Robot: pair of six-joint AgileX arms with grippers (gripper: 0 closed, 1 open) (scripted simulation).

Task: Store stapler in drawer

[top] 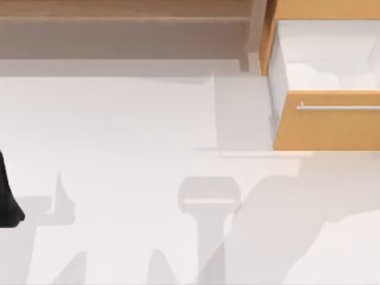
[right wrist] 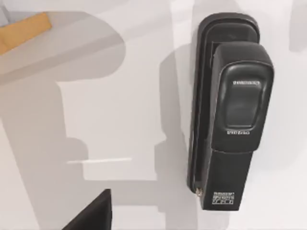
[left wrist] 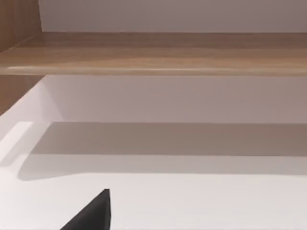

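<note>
the black stapler (right wrist: pixel 230 110) lies flat on the white table beneath the right wrist camera, long axis along the view's height; grip state i cannot tell. the drawer (top: pixel 326 119) stands open.

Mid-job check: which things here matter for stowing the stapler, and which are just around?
Job:
stapler, black, lying on the table
drawer, pulled open, white inside

Just around:
shelf, brown wood, at the table's back
table
</note>
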